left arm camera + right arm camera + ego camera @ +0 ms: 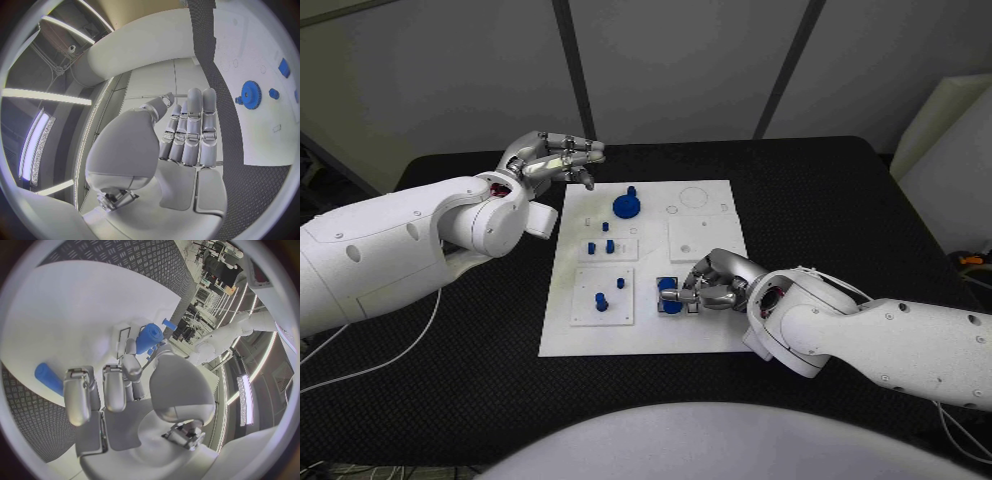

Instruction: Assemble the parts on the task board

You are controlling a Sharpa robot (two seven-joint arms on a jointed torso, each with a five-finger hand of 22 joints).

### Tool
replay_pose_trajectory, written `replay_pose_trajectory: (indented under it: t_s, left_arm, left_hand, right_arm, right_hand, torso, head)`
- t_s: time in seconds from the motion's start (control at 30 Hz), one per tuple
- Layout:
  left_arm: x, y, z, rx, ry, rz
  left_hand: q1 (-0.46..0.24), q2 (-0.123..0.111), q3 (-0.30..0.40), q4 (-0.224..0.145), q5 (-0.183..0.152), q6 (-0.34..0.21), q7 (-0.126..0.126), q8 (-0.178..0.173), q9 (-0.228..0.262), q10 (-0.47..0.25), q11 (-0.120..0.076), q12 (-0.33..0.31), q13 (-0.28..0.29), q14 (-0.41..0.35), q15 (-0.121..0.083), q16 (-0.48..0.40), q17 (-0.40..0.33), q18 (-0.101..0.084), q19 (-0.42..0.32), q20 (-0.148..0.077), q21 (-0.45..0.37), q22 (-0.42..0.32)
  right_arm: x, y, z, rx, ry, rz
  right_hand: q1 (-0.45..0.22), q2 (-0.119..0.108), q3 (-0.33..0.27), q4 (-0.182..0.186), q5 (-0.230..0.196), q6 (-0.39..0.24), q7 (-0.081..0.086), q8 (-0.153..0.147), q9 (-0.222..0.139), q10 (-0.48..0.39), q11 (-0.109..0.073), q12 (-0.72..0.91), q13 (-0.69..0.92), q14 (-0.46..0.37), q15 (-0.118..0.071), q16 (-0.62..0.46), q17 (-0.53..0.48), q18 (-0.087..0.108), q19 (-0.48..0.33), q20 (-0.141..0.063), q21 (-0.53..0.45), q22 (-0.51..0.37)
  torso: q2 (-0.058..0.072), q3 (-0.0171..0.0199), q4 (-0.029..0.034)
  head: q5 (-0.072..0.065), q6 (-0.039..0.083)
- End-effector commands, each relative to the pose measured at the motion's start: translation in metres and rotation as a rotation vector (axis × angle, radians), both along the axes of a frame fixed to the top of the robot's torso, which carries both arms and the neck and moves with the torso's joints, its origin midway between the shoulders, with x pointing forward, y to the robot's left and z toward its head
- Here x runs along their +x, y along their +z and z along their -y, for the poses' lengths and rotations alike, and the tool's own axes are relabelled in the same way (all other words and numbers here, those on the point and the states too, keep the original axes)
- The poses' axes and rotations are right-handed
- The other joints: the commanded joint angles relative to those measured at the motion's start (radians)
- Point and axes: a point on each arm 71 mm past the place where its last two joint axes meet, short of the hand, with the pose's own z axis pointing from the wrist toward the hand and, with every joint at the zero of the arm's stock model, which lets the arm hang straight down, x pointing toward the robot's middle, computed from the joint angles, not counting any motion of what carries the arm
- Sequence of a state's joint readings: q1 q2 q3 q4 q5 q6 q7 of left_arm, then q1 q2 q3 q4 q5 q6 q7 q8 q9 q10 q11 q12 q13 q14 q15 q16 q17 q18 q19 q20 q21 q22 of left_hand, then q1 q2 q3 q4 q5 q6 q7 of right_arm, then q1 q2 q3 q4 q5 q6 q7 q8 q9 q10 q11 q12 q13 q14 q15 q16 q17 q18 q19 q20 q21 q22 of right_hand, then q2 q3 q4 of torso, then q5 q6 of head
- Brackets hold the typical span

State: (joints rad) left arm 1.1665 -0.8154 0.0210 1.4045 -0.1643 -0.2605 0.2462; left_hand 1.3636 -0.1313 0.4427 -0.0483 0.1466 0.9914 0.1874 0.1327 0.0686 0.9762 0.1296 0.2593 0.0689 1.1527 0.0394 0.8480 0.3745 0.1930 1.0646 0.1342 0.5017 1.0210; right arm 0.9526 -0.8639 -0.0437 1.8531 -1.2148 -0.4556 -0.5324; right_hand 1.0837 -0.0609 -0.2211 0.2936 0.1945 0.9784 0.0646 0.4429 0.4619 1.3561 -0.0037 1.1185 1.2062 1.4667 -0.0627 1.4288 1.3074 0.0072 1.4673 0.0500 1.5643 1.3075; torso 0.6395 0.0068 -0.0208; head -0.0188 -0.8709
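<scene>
Parts on the task board (pixel 711 330): nearest one in play is a blue cylindrical part (pixel 672 305) at the board's near-right area, just at the right hand's (pixel 708 284) fingertips. Right wrist view shows a blue cylinder (pixel 148 337) between thumb and a finger, so I judge the hand pinches it, other fingers curled down beside it; another blue cylindrical piece (pixel 49 378) lies off to the side, nearer the board's edge.

Step in hand, as I read it: seating that blue part into its spot at the near-right of the board. To do it well: keep the part upright, line it over the socket before pressing, push straight down, don't let the curled fingers bump the small blue pegs (pixel 602 300) on the square plate just to the left. Release only once it sits flush.

Pose: right arm comes in low from the near right, hand palm-down over the board, wrist tipped toward the board.

Farther up: small blue pegs (pixel 600 245) mid-board, then a blue gear (pixel 627 206) near the far end, also seen from the left wrist (pixel 251 93).

Left hand (pixel 557 157) hovers off the board's far-left corner above the black table (pixel 473 400), holding nothing, fingers held together and only slightly bent, well apart from the gear.
</scene>
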Motion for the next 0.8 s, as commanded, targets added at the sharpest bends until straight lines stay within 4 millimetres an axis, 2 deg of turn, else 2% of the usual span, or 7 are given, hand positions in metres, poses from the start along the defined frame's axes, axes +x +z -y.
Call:
replay_pose_trajectory:
  t_s: [0.03,0.2,0.3,0.4,0.5,0.57,0.8]
  left_arm:
    - [0.0,0.002,0.001,-0.007,-0.006,0.007]
    - [0.0,0.002,0.0,-0.006,-0.005,0.007]
    - [0.0,0.002,0.0,-0.006,-0.004,0.007]
    - [0.0,0.002,-0.001,-0.006,-0.003,0.007]
    - [0.0,0.002,-0.001,-0.006,-0.003,0.007]
    - [0.0,0.002,-0.001,-0.005,-0.003,0.007]
    - [0.0,0.002,-0.001,-0.005,-0.003,0.007]
  left_hand:
    - [0.002,0.008,-0.008,0.001,-0.002,-0.005,0.002,0.005,0.0,-0.007,-0.001,0.004,0.0,-0.001,0.002,-0.004,-0.001,-0.011,-0.001,0.003,-0.006,-0.001]
    - [0.002,0.008,-0.008,0.001,-0.002,-0.005,0.002,0.005,0.0,-0.007,-0.001,0.004,0.0,-0.001,0.002,-0.004,-0.001,-0.011,-0.001,0.003,-0.006,-0.001]
    - [0.002,0.008,-0.008,0.001,-0.002,-0.005,0.002,0.005,0.0,-0.007,-0.001,0.004,0.0,-0.001,0.002,-0.004,-0.001,-0.011,-0.001,0.003,-0.006,-0.001]
    - [0.002,0.008,-0.008,0.001,-0.002,-0.005,0.002,0.005,0.0,-0.007,-0.001,0.004,0.0,-0.001,0.002,-0.004,-0.001,-0.011,-0.001,0.003,-0.006,-0.001]
    - [0.002,0.008,-0.009,0.001,-0.002,-0.006,0.002,0.005,0.0,-0.007,-0.001,0.005,0.0,-0.001,0.002,-0.004,-0.001,-0.011,-0.001,0.003,-0.006,-0.002]
    - [0.002,0.008,-0.009,0.001,-0.002,-0.006,0.002,0.005,0.0,-0.007,-0.001,0.005,0.0,-0.001,0.002,-0.004,-0.001,-0.011,-0.001,0.003,-0.006,-0.002]
    - [0.002,0.008,-0.009,0.001,-0.002,-0.006,0.002,0.005,0.0,-0.007,-0.001,0.005,0.0,-0.001,0.002,-0.004,-0.001,-0.011,-0.001,0.003,-0.006,-0.002]
  right_arm:
    - [0.0,0.001,0.0,-0.004,-0.001,0.008]
    - [0.0,0.002,0.0,-0.006,0.002,0.027]
    - [0.0,0.004,0.0,-0.006,0.01,0.046]
    - [-0.001,0.006,0.0,-0.003,0.022,0.066]
    - [-0.002,0.008,0.001,0.001,0.033,0.082]
    - [-0.003,0.009,0.001,0.008,0.038,0.093]
    - [-0.004,0.014,0.001,0.04,0.044,0.133]
  right_hand:
    - [-0.045,-0.028,0.021,0.003,-0.058,-0.003,0.004,-0.006,0.008,-0.003,0.001,-0.006,-0.001,0.061,-0.005,-0.008,0.034,-0.007,0.103,-0.003,0.007,0.263]
    - [-0.063,-0.036,0.034,0.003,-0.07,-0.004,0.005,-0.006,0.013,-0.005,0.001,-0.01,-0.002,0.061,-0.004,-0.009,0.033,-0.007,0.103,-0.002,0.006,0.263]
    - [-0.027,-0.018,0.058,-0.001,-0.011,-0.004,0.004,-0.006,0.02,-0.003,0.0,-0.01,0.001,0.061,-0.005,-0.008,0.034,-0.007,0.103,-0.003,0.007,0.263]
    - [0.064,0.005,0.082,-0.029,0.037,-0.002,0.001,-0.004,0.029,0.001,-0.002,-0.006,0.006,0.062,-0.007,-0.007,0.035,-0.007,0.103,-0.004,0.007,0.263]
    - [0.128,0.012,0.084,-0.054,0.031,0.0,0.001,-0.003,0.036,0.003,-0.004,-0.006,0.009,0.062,-0.008,-0.007,0.036,-0.007,0.103,-0.006,0.007,0.263]
    - [0.129,0.009,0.079,-0.054,0.027,0.0,0.001,-0.004,0.037,0.004,-0.004,-0.005,0.011,0.062,-0.008,-0.006,0.037,-0.007,0.103,-0.006,0.007,0.263]
    - [0.082,0.009,0.038,-0.002,-0.007,0.005,-0.001,-0.002,0.047,0.014,-0.005,0.008,0.024,0.064,-0.008,-0.001,0.045,-0.007,0.103,-0.006,0.007,0.263]
  torso:
    - [0.0,-0.0003,-0.0001]
    - [0.0,0.0001,-0.0007]
    - [0.0,0.0005,-0.0006]
    - [0.0,0.0007,-0.0008]
    - [0.0,0.0006,-0.001]
    - [0.0,0.0007,-0.0007]
    - [0.0,0.0005,-0.001]
  head:
    - [0.0,0.0]
    - [0.001,0.001]
    - [0.002,0.001]
    - [0.002,0.001]
    - [0.002,-0.001]
    - [0.002,-0.002]
    - [0.001,0.0]
